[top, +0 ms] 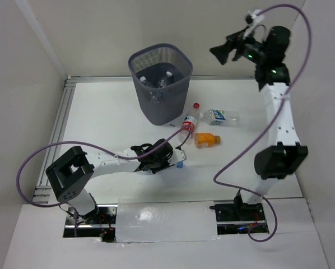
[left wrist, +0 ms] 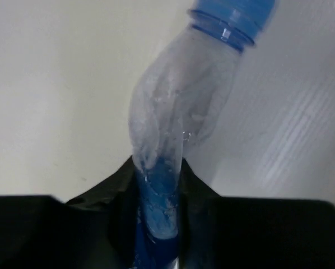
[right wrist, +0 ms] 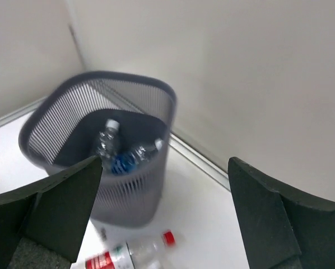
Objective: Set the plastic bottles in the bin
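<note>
Six plastic bottles can be counted: two in the bin, three loose on the table and one in a grip. There is one bin (top: 156,109), a dark mesh basket standing at the far middle of the table. The right wrist view shows a white-capped bottle (right wrist: 106,141) and a blue-labelled bottle (right wrist: 135,157) lying on its floor.

The left gripper (top: 161,157) sits low over the near middle of the table. Its jaws pinch the blue-capped bottle (left wrist: 181,106) across the labelled lower body, which is crushed where they bite. That bottle's long axis runs straight out ahead of the jaws, with the cap (left wrist: 235,15) at the free end, pointing right in the scene.

The coming move turns on one relation: the bin lies almost directly far of this gripper, well apart from it, and its rim is much higher than the held bottle. I judge that the left arm must lift and reach away from its base until the bottle hangs over the opening.

The red-labelled bottle (top: 189,124) lies just right of the bin's foot, close to that path. The clear labelled bottle (top: 222,117) and the orange bottle (top: 206,139) lie further right.

The right gripper (top: 222,52) hangs high at the far right with its fingers (right wrist: 61,207) spread wide and nothing between them. It is farther from those three loose bottles than the left arm is.
</note>
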{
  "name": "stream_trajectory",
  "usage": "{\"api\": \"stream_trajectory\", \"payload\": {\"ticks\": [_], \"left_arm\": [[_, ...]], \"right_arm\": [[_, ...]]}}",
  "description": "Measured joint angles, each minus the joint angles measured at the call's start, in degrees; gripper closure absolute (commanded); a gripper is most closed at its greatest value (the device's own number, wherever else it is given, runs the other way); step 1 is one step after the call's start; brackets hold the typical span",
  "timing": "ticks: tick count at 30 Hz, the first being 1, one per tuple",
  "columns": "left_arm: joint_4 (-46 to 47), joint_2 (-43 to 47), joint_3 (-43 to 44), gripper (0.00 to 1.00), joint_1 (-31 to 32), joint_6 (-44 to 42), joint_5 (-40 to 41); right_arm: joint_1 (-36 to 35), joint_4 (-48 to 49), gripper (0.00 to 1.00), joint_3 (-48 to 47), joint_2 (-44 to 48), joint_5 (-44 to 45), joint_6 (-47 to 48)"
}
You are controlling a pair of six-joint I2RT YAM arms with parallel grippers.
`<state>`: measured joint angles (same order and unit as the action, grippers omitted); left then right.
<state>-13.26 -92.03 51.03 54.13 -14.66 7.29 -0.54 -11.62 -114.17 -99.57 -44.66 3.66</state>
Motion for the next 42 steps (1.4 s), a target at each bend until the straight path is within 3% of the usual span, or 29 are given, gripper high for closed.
{"api": "stream_trajectory", "payload": {"ticks": [2, 7, 8, 10, 12, 14, 15, 19, 20, 25, 26, 27, 29, 32, 33, 38, 42], "left_arm": [[-0.09, -0.59, 2.21, 0.99, 0.00, 0.11, 0.52], [-6.91, 0.90, 7.74, 1.00, 0.31, 1.60, -1.18], [-8.04, 2.71, 9.01, 1.00, 0.46, 1.68, -2.10], [-10.69, 5.75, 11.19, 1.00, 0.61, 2.29, -4.50], [-10.99, 11.93, 18.97, 1.00, 0.48, 2.95, -6.36], [-8.22, 14.88, 25.88, 1.00, -0.44, 3.41, -8.28], [-6.03, 15.96, 28.87, 1.00, -1.66, 4.07, -9.07], [2.80, 15.85, 36.61, 1.00, -8.07, 6.86, -11.21], [5.25, 14.43, 38.77, 1.00, -9.97, 7.76, -11.69], [17.94, 3.10, 47.47, 0.83, -16.37, 10.82, -9.07], [20.26, 0.46, 48.41, 0.77, -17.38, 11.37, -7.61], [22.18, -2.21, 49.79, 0.64, -18.14, 12.02, -6.23], [25.29, -8.74, 53.22, 0.33, -19.98, 12.96, -2.47], [26.08, -17.44, 58.73, 0.16, -22.10, 13.64, 2.19], [25.49, -20.59, 61.55, 0.00, -22.84, 13.64, 3.69], [22.32, -24.33, 64.52, 0.00, -24.22, 14.27, 5.88], [21.00, -19.17, 62.58, 0.00, -21.55, 12.92, 5.49]], "right_arm": [[5.22, 0.46, 0.05, 5.97, 6.05, -2.16, -0.13], [12.72, -3.54, 0.40, 19.78, 17.05, -9.81, 8.37], [13.77, -6.14, 0.63, 23.17, 18.86, -11.56, 11.67], [15.32, -10.95, 0.75, 29.49, 21.70, -13.60, 19.43], [16.20, -15.45, 0.78, 36.17, 24.17, -14.78, 25.83], [16.33, -18.49, 0.74, 42.95, 26.27, -15.10, 30.82], [16.33, -20.02, 0.61, 45.97, 27.26, -15.17, 32.65], [16.33, -22.43, 0.40, 53.31, 30.10, -15.32, 36.79], [16.33, -22.77, 0.30, 54.38, 30.58, -15.37, 37.73], [15.63, -23.45, 0.08, 58.71, 32.74, -14.05, 41.57], [15.13, -23.52, 0.06, 59.36, 33.16, -13.53, 42.49], [14.36, -23.56, 0.02, 60.06, 33.70, -12.85, 43.36], [12.59, -23.76, 0.00, 61.09, 34.91, -11.96, 45.07], [10.47, -23.71, 0.00, 62.60, 36.89, -10.73, 47.80], [9.84, -23.47, 0.00, 63.43, 37.66, -10.23, 49.00], [6.91, -22.40, 0.00, 68.70, 38.64, -7.08, 57.00], [4.39, -21.70, 0.00, 71.12, 33.75, -4.79, 63.23]]}}
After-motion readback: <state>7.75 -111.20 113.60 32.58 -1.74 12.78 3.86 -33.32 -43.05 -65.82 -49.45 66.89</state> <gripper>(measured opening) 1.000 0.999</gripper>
